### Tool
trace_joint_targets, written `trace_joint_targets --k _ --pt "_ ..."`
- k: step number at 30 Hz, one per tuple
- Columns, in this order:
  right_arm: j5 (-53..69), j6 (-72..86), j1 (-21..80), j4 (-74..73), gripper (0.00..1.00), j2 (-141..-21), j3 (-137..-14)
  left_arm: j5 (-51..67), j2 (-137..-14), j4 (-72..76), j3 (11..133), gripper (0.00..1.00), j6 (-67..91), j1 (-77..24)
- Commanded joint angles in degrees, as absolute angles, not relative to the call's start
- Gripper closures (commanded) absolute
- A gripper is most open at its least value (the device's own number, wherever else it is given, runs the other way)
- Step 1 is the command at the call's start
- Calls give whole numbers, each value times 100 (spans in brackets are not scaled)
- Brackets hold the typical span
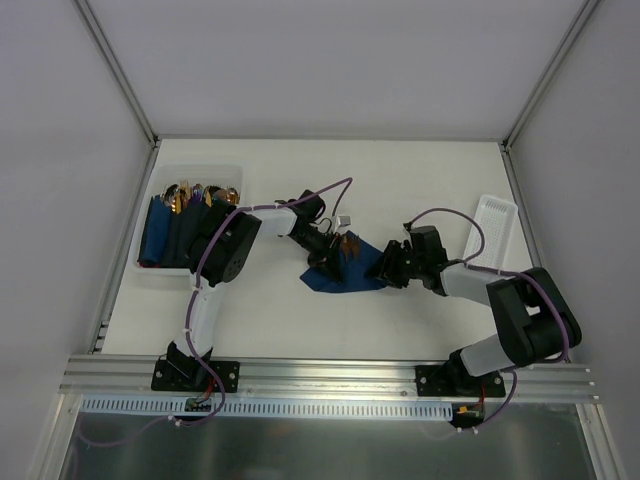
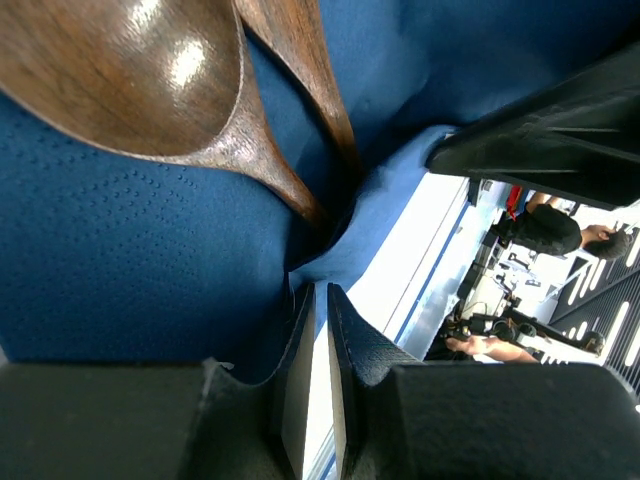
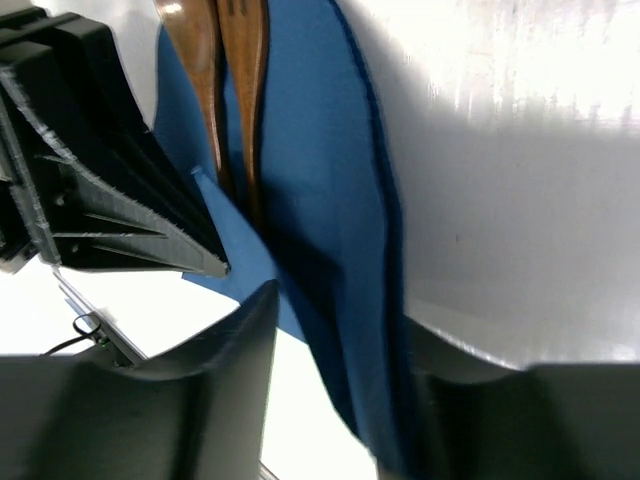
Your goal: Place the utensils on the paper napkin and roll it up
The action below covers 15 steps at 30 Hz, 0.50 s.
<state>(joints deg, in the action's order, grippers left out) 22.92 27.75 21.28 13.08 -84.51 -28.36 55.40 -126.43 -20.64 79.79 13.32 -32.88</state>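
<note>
At the middle of the counter (image 1: 420,170) lies the paper napkin (image 1: 348,274), dark blue, with the 2 utensils (image 3: 245,100) side by side on it. The left tool (image 2: 320,300) is pinched almost closed on a lifted edge of the napkin. The right tool (image 3: 340,320) stands open, its fingers either side of the opposite edge.

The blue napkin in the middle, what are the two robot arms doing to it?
They are wrapping cutlery in it. Two brown-gold utensils lie on the blue napkin. The left claw pinches one raised edge beside them. The right claw sits open around another fold. The napkin is not rolled up yet.
</note>
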Motion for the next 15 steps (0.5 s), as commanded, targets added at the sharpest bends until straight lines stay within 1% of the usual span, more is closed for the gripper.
trace_joint_targets --k 1,6,7,9,10,12,13,14,15 --pt "1249 2505 2364 -509 65 -9079 -2513 5238 -12718 -2057 7919 88 1230 -3217" --pt "985 2496 2575 -756 81 -9439 -2786 5247 -12700 -2057 7875 88 1222 -3199" --pt "941 2505 2593 -773 89 -9483 -2804 5247 -12700 -2057 7875 88 1222 -3199" --pt "923 2522 2601 -782 94 -9536 -2812 5238 -12700 -2057 7840 88 1230 -3199" --pt "923 2522 2610 -791 94 -9536 -2813 5238 -12691 -2057 7831 88 1230 -3199" --pt "923 2531 2619 -835 87 -9466 -2839 5230 -12674 -2056 7814 88 1213 -3208" --pt "905 2540 2628 -905 77 -9422 -2856 5203 -12683 -2057 7805 88 1222 -3199" --pt "888 2549 2637 -975 71 -9370 -2883 5212 -12665 -2048 7796 88 1222 -3199" --pt "853 2549 2628 -1063 63 -9204 -2952 5212 -12656 -2048 7796 88 1213 -3199"
